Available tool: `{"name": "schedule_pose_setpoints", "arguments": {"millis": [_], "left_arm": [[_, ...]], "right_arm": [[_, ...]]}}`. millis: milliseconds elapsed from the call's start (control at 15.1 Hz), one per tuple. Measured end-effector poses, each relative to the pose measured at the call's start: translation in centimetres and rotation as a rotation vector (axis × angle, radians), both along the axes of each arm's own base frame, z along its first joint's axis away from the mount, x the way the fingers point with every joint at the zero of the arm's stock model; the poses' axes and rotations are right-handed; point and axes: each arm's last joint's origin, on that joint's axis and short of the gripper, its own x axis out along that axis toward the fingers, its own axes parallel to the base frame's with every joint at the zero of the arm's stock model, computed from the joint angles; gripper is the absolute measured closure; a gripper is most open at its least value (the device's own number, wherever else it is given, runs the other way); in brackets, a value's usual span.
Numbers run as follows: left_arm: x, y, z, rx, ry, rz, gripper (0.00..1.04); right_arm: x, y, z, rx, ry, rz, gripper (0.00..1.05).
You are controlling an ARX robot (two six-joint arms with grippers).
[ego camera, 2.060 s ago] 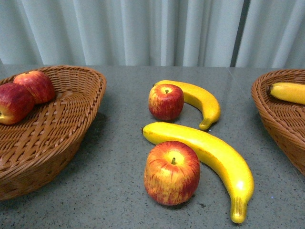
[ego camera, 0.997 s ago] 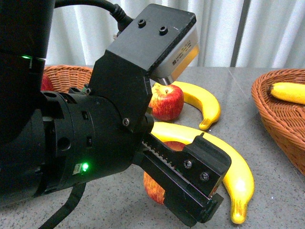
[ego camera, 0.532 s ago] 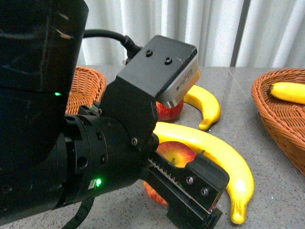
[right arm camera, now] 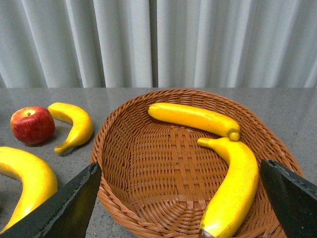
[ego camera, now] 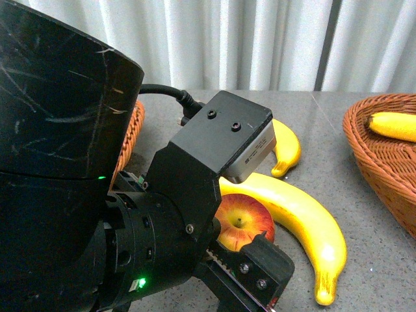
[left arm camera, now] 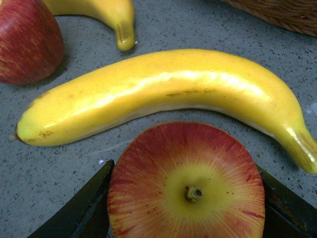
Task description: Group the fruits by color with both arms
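The left gripper (left arm camera: 185,208) was spread wide, a black finger (left arm camera: 84,210) on each side of the near apple (left arm camera: 185,183), which sat on the grey table (left arm camera: 44,173) just beside the long banana (left arm camera: 158,91); I could not tell whether the pads touched its skin. Beyond that banana lay the far apple (left arm camera: 27,42), close against the short banana (left arm camera: 111,12). The right gripper (right arm camera: 178,171) hung with its jaws wide apart above the right basket (right arm camera: 106,144), where two bananas (right arm camera: 190,118) lay, while the left basket (ego camera: 136,123) barely showed behind the left arm (ego camera: 65,162).
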Motion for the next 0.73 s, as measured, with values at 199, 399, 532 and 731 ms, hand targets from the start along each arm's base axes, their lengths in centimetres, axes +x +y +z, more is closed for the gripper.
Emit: {"name": "schedule_pose_setpoints", "arguments": {"millis": [199, 399, 532, 731], "left_arm": [[0.3, 1.2, 1.4, 0.0, -0.033, 0.061, 0.39], [0.6, 4.6, 9.0, -0.108, -0.263, 0.251, 0.39], [1.0, 9.4, 12.9, -0.18, -0.37, 0.505, 0.39], [2.0, 15.3, 8.5, -0.183, -0.203, 0.789, 0.39]], "right_arm": [[0.0, 0.0, 0.0, 0.0, 0.0, 0.0, 0.07], [0.0, 0.0, 0.0, 0.0, 0.0, 0.0, 0.07], [0.0, 0.0, 0.0, 0.0, 0.0, 0.0, 0.07], [0.0, 0.0, 0.0, 0.0, 0.0, 0.0, 0.07]]}}
